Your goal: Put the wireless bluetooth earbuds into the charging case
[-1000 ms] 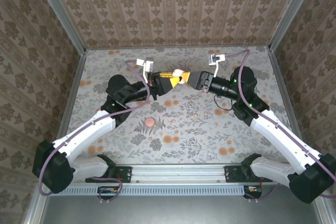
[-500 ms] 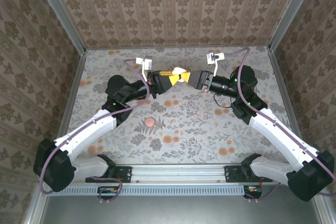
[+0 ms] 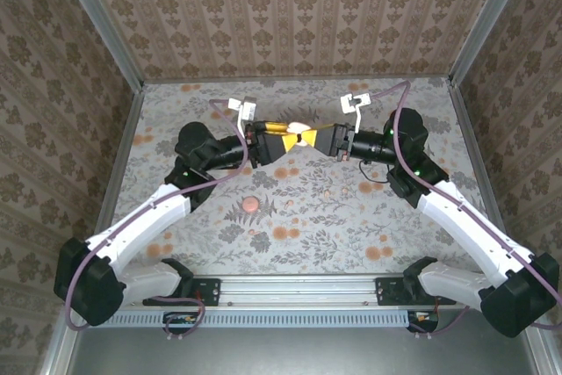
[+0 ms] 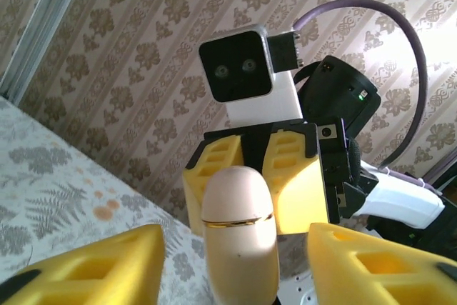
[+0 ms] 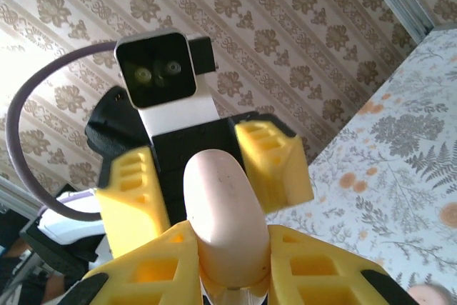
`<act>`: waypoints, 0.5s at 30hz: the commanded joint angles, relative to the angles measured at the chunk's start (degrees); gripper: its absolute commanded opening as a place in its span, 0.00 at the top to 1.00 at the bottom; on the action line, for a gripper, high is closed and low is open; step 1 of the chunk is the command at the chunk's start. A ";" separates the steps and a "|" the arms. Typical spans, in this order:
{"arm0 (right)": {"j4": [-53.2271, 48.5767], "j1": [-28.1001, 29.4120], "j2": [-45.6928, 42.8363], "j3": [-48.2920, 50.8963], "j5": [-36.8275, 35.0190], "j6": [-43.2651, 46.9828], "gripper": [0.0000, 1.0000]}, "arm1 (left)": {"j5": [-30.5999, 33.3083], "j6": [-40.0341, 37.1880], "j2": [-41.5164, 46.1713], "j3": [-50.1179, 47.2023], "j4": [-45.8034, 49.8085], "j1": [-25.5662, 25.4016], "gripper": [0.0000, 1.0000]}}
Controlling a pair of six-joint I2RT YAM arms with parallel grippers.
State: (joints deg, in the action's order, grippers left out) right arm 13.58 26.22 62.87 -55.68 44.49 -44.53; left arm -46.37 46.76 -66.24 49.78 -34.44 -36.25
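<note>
Upper centre of the overhead frame, my right gripper (image 5: 227, 248) pinches the charging case (image 5: 218, 205). Its long axis stands upright before my left gripper (image 4: 235, 242), whose fingers (image 4: 107, 266) stand spread either side, not touching.

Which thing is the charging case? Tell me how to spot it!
Look at the far middle of the flowery table, where the left arm and right arm meet. The charging case is the smooth cream egg shape between their yellow fingers.
</note>
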 commanded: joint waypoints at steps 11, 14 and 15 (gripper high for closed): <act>-14.09 -0.27 -5.64 -4.33 4.04 18.99 0.86 | -12.36 -13.37 3.62 5.05 16.98 2.83 0.35; -18.10 -0.11 -5.79 -5.17 4.09 22.49 0.87 | -13.70 -13.36 2.43 5.78 15.39 1.58 0.36; -19.10 -0.01 -5.67 -5.28 4.20 23.18 0.87 | -13.83 -13.52 1.90 6.21 15.16 1.08 0.38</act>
State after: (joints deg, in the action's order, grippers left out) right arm -0.62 26.13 58.11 -58.70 46.96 -26.92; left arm -56.53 35.88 -63.44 53.76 -19.31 -34.17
